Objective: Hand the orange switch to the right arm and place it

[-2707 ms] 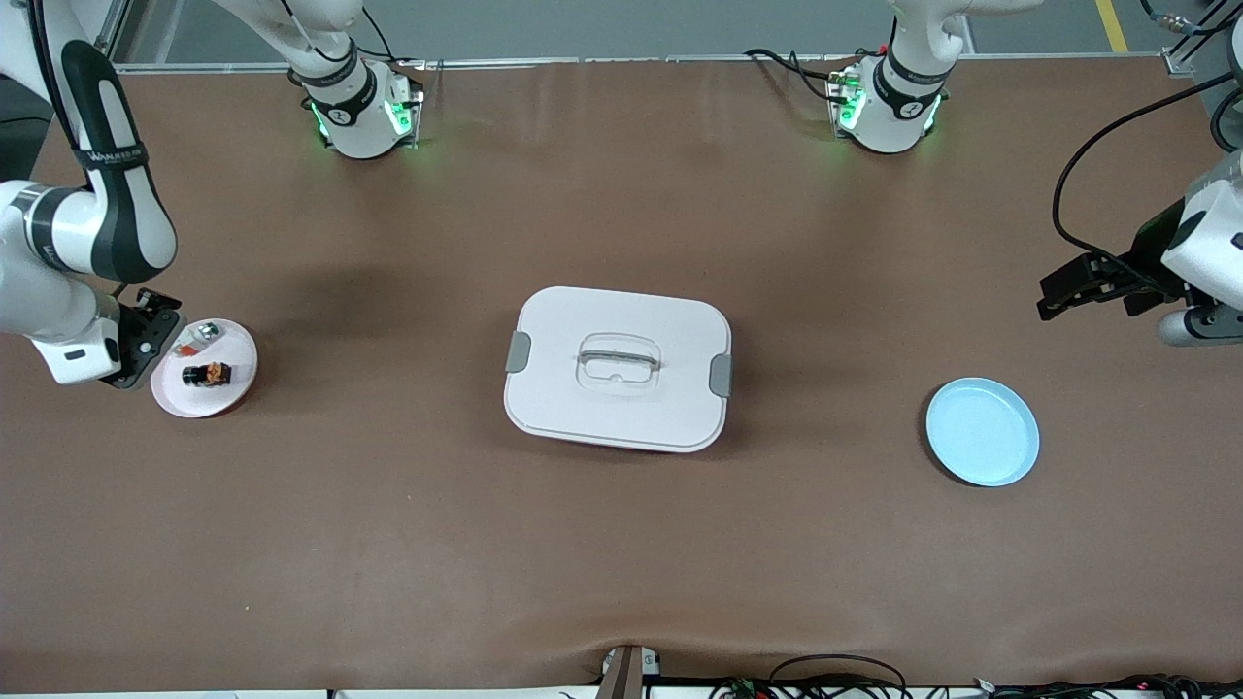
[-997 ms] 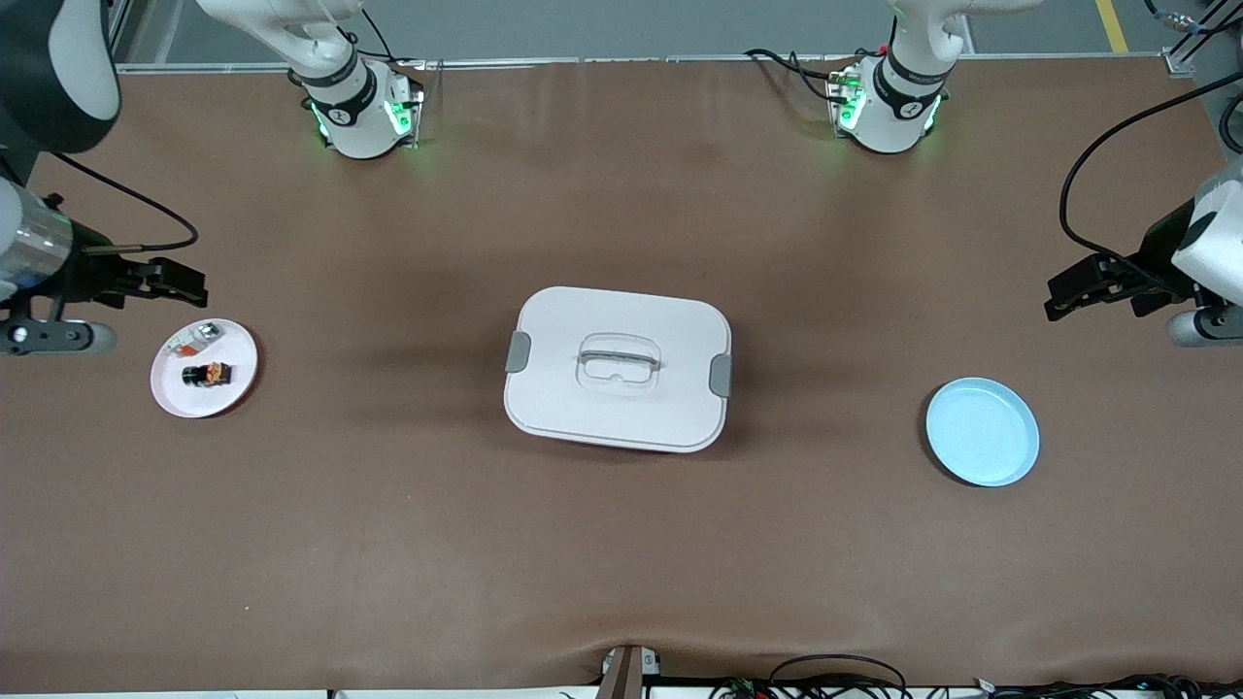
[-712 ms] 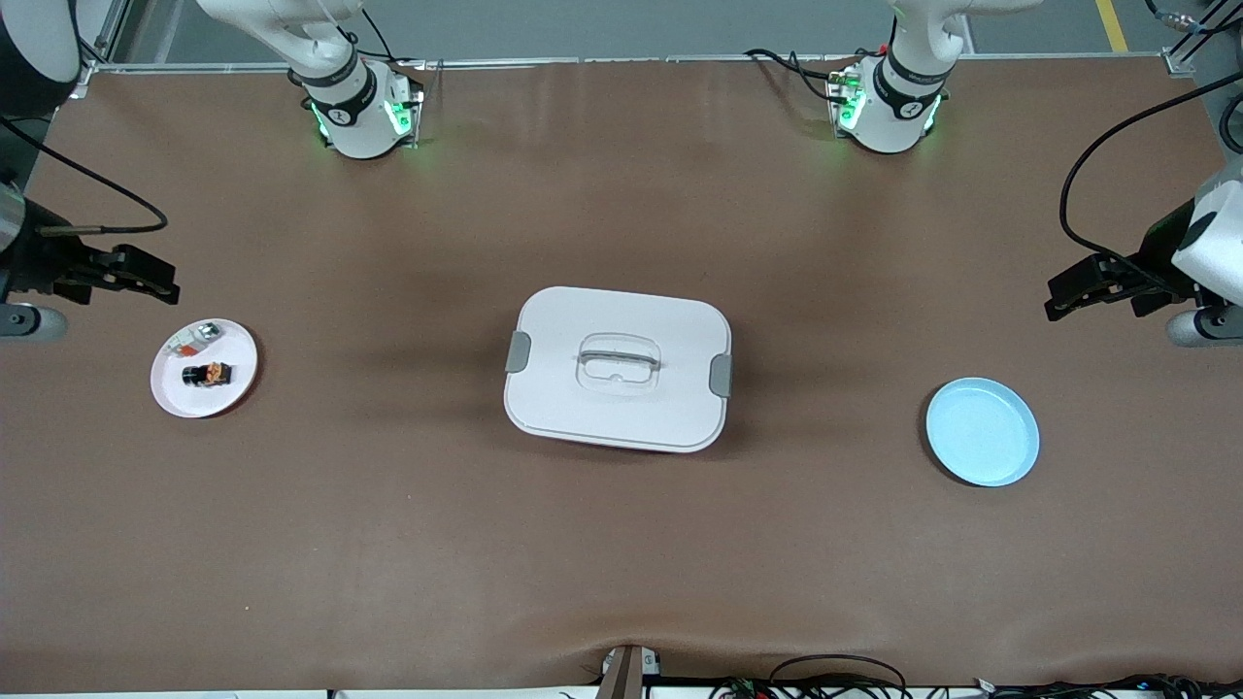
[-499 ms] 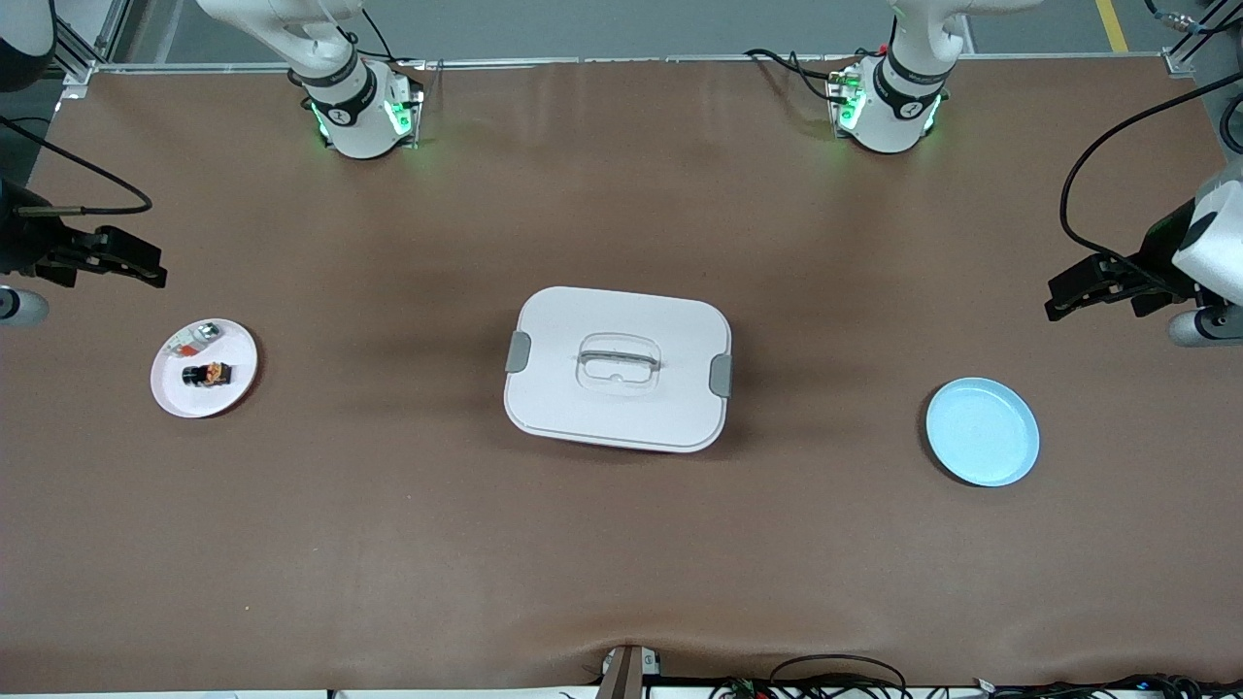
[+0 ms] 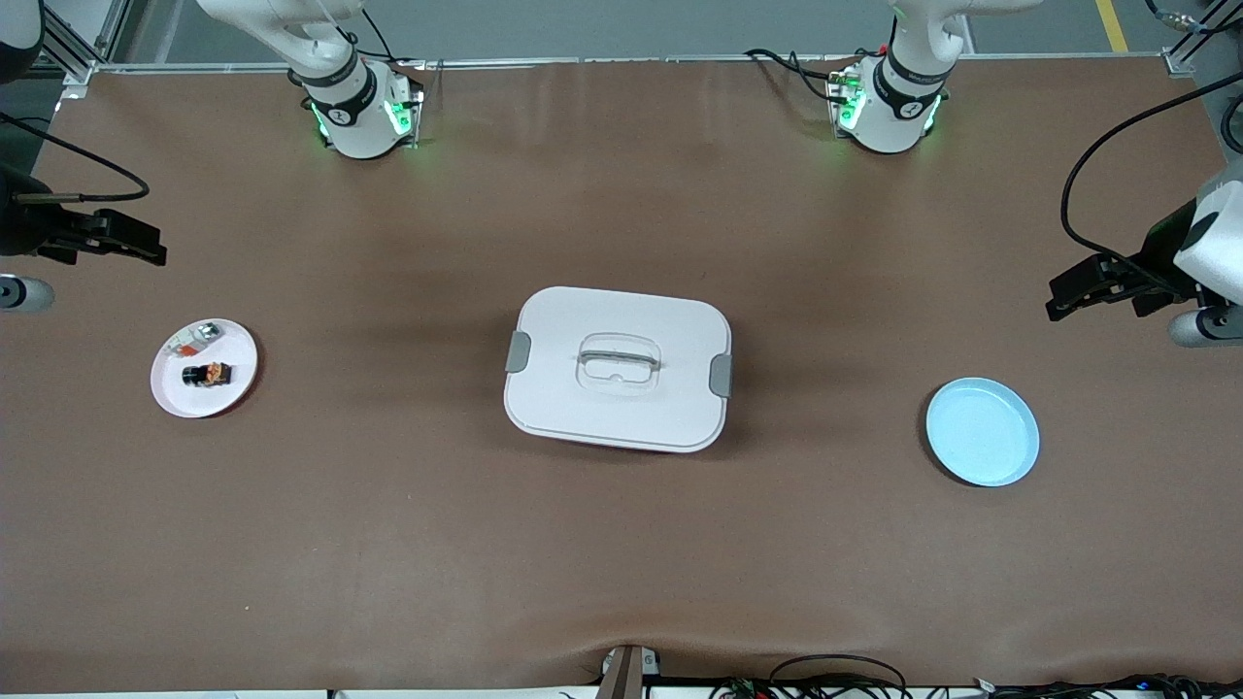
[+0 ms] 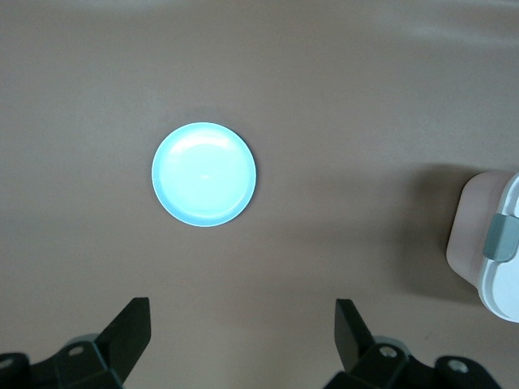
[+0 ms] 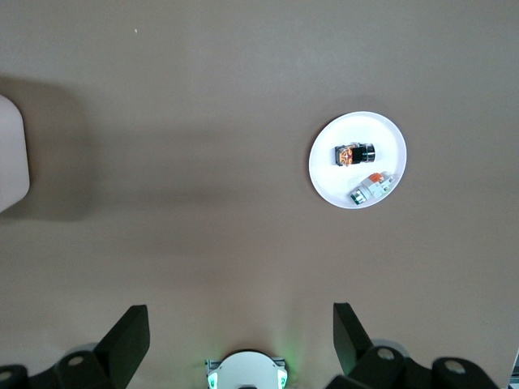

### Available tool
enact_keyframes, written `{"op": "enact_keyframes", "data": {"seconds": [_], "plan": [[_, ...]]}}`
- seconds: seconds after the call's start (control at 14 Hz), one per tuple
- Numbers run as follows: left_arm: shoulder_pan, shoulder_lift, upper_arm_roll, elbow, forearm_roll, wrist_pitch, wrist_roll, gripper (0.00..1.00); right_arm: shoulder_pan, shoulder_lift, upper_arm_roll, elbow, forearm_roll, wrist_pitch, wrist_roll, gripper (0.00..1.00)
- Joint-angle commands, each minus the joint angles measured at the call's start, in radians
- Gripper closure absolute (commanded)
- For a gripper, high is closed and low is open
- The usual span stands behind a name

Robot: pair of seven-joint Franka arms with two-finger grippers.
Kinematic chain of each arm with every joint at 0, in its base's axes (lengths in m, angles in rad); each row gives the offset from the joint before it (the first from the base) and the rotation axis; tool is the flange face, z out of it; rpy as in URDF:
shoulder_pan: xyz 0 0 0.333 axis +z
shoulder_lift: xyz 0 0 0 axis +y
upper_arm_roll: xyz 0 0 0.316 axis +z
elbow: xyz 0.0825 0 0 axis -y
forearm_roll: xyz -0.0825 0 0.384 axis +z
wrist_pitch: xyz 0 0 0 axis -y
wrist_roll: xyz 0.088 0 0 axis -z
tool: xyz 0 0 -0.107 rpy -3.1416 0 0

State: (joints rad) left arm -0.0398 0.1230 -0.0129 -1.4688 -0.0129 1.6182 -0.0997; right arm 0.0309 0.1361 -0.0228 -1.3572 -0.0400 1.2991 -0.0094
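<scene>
The desk is covered in brown. A white lidded box is seen at its middle and serves as landmark. Toward the left arm's end from the box, a blue plate lies bare, and the left hand is held open in the air near it. Toward the right arm's end from the box, a white plate carries the orange switch and a small clear part. The right hand is held open and empty above the desk, near that plate.
</scene>
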Motion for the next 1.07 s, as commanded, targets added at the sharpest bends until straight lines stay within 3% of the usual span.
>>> {"op": "enact_keyframes", "data": {"seconds": [0.0, 0.5, 1.0], "plan": [[0.012, -0.017, -0.015, -0.015, 0.016, 0.002, 0.014, 0.0, -0.011, -0.004, 0.008, 0.016, 0.019, -0.021, -0.038, 0.0], [0.014, -0.017, -0.013, -0.015, 0.016, 0.003, 0.014, 0.0, -0.023, -0.027, 0.011, 0.013, 0.02, -0.014, -0.04, 0.0], [0.014, -0.017, -0.015, -0.013, 0.016, 0.003, 0.014, 0.0, -0.042, -0.125, 0.0, -0.088, 0.049, -0.009, -0.05, 0.0]]}}
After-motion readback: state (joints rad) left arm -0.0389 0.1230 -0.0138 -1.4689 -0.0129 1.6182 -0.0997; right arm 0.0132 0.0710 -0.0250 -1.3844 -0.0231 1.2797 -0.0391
